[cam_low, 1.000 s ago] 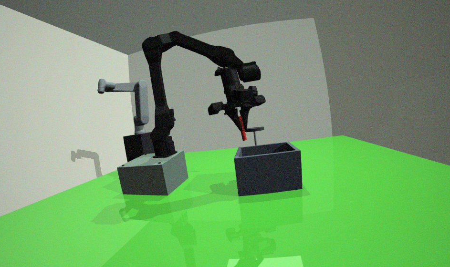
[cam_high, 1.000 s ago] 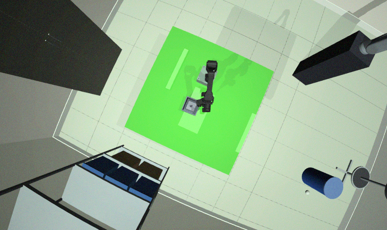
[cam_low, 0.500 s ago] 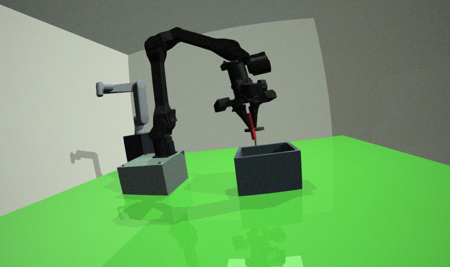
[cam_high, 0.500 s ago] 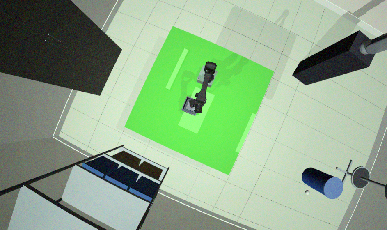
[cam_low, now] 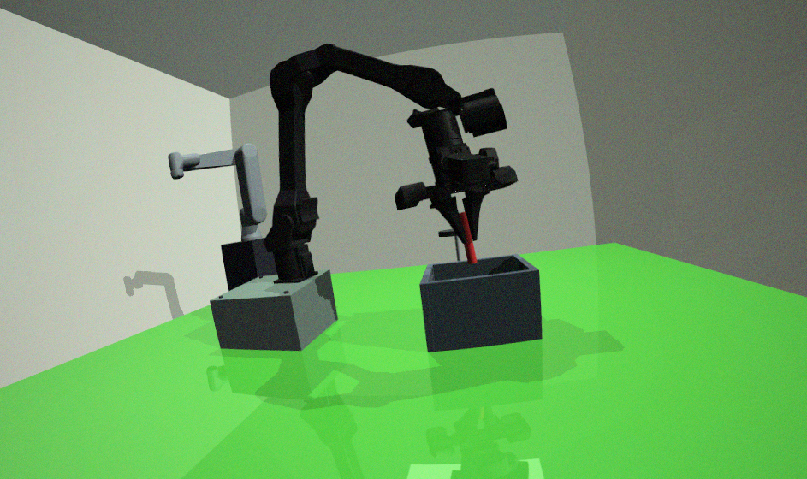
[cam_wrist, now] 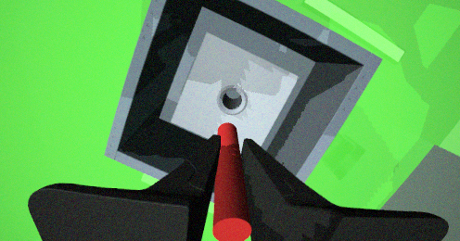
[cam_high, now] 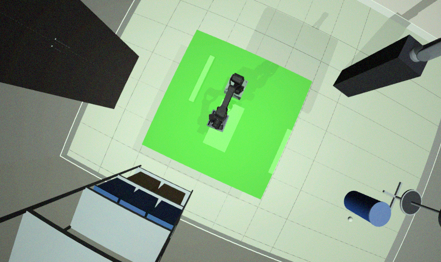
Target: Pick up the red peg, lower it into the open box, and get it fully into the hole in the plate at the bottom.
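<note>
My gripper [cam_low: 470, 239] [cam_wrist: 231, 144] is shut on the red peg [cam_low: 466, 227] [cam_wrist: 229, 181] and holds it over the box. The peg is slightly tilted, its lower end at about the height of the rim in the exterior view. The open grey box [cam_low: 483, 312] [cam_wrist: 349, 97] stands on the green surface. In the wrist view the pale plate [cam_wrist: 269, 107] lies at its bottom, with a round hole [cam_wrist: 232, 99] near the middle. The peg's lower end shows just below the hole in that view. In the top view the arm hides the peg.
The arm's grey base block [cam_low: 257, 321] stands left of the box in the exterior view. The green surface [cam_high: 169, 130] carries pale patches of light. Outside it are a shelf unit [cam_high: 121, 221], a blue cylinder [cam_high: 361, 205] and another, grey arm [cam_low: 250, 190] on a dark block.
</note>
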You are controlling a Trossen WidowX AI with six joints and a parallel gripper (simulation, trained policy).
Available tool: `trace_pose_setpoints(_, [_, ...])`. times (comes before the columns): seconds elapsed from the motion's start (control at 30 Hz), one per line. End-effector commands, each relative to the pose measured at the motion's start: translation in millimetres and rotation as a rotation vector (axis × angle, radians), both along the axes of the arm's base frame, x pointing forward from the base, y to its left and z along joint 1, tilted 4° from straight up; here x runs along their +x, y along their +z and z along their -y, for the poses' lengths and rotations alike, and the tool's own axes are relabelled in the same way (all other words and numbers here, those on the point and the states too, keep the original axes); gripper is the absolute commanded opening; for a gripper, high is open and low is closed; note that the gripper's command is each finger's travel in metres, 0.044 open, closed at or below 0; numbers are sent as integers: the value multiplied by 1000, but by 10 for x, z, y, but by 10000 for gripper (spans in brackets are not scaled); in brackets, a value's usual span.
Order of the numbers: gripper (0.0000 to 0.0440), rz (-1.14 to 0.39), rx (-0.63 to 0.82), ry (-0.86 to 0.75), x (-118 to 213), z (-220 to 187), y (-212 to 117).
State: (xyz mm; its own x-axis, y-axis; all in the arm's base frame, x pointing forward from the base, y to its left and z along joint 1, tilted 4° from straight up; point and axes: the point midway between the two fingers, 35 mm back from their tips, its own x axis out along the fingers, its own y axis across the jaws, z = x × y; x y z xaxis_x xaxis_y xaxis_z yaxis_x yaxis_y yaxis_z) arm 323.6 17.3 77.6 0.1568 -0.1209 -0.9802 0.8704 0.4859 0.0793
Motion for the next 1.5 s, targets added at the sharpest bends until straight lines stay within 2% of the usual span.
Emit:
trace_pose_setpoints(0.0, [6, -18, 10, -7, 41, 51, -94])
trace_pose_setpoints(0.2, [15, -51, 18, -9, 82, 124, -297])
trace_pose_setpoints(0.37, [130, -81, 17, 10, 99, 176, -460])
trace_pose_setpoints(0.5, [166, -96, 18, 16, 162, 205, -530])
trace_pose_setpoints(0.6, [236, -89, 21, 21, 243, 235, -539])
trace_pose_setpoints(0.97, [440, -52, 15, 36, 513, 387, -523])
trace_pose_setpoints(1.47, [440, 82, -39, -17, 869, 811, -355])
